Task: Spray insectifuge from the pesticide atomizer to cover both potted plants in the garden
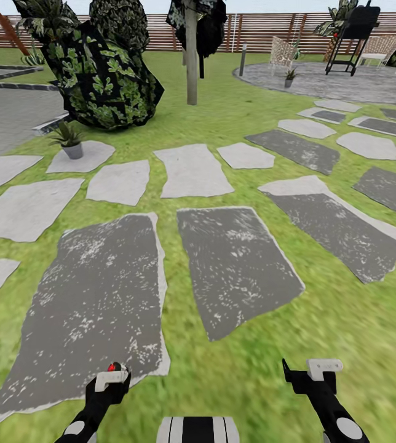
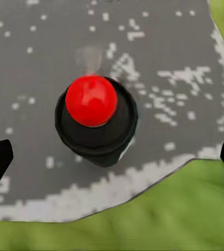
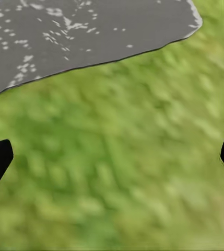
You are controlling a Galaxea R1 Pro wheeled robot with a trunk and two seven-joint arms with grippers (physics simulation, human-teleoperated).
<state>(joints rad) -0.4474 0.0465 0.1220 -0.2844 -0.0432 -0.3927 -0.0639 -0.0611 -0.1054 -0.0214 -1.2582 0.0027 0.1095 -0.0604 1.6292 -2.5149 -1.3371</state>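
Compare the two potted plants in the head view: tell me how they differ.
The near potted plant stands on a pale stepping stone beside the big shrub; the far potted plant stands on the round patio near the chairs. The near one looks larger and clearer, the far one tiny. Both are green rosettes in grey pots.

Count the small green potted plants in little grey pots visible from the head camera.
2. One potted plant stands on a pale stepping stone at left; the other sits far off on the round grey patio. More may be hidden.
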